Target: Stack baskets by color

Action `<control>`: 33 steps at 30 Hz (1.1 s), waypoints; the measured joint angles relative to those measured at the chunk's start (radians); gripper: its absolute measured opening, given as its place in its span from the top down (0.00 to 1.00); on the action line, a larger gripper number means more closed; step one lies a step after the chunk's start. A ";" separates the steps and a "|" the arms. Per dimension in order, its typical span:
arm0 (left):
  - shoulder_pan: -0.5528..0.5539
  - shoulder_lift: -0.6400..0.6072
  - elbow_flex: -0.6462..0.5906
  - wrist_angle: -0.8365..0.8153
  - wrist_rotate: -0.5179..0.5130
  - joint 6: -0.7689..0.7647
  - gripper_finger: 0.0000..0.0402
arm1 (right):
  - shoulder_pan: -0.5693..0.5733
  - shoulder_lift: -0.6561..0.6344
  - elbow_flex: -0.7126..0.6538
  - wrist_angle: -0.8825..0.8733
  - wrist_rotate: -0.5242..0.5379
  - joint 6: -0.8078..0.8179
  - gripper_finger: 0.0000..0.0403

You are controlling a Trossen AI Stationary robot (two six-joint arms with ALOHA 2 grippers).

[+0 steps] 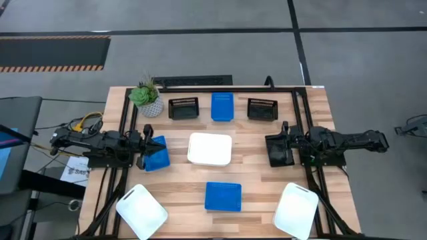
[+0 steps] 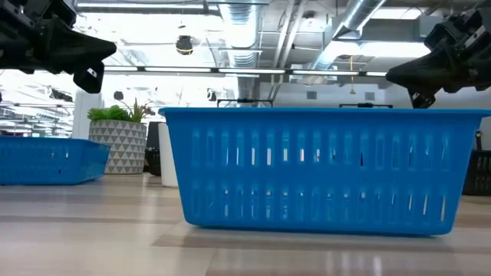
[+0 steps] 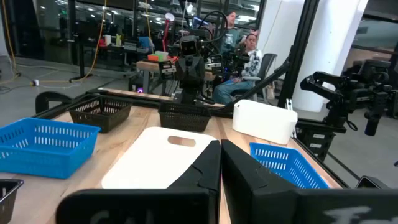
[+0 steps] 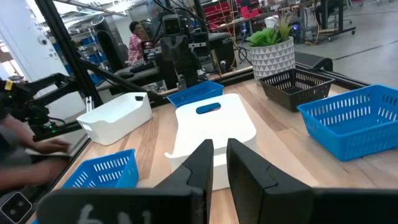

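White baskets: one upside down at the table's middle [image 1: 209, 149] [image 3: 168, 155] [image 4: 214, 127], one at the near left [image 1: 141, 211], one at the near right [image 1: 296, 210]. Blue baskets: one at the far edge [image 1: 222, 107], one near the front [image 1: 223, 197] [image 2: 318, 169], one at the left [image 1: 159, 157] [image 2: 50, 159]. A black basket stands on each side of the far blue one [image 1: 183, 108] [image 1: 262, 109]. My left gripper [image 1: 148, 150] [image 3: 219, 165] hangs shut above the left blue basket. My right gripper [image 1: 270, 150] [image 4: 219, 163] hovers right of the middle white basket, its fingers slightly apart, holding nothing.
A green plant in a white pot [image 1: 147, 99] stands at the far left corner. Black frame rails [image 1: 300, 127] run along the table's sides. People sit beyond the table [image 3: 249, 62] [image 4: 134, 37].
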 joint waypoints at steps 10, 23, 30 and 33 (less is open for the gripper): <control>0.000 0.000 0.000 0.000 0.000 0.000 1.00 | 0.000 0.000 0.000 0.000 0.000 0.000 0.82; 0.000 0.000 0.000 0.000 -0.004 0.009 1.00 | 0.000 0.000 0.000 0.000 0.000 0.000 0.82; 0.000 0.000 0.000 0.006 0.013 -0.094 1.00 | -0.001 0.000 -0.003 0.028 0.000 0.090 0.82; 0.000 0.000 0.000 0.000 -0.002 -0.170 1.00 | -0.001 0.000 -0.003 0.039 0.001 0.247 0.82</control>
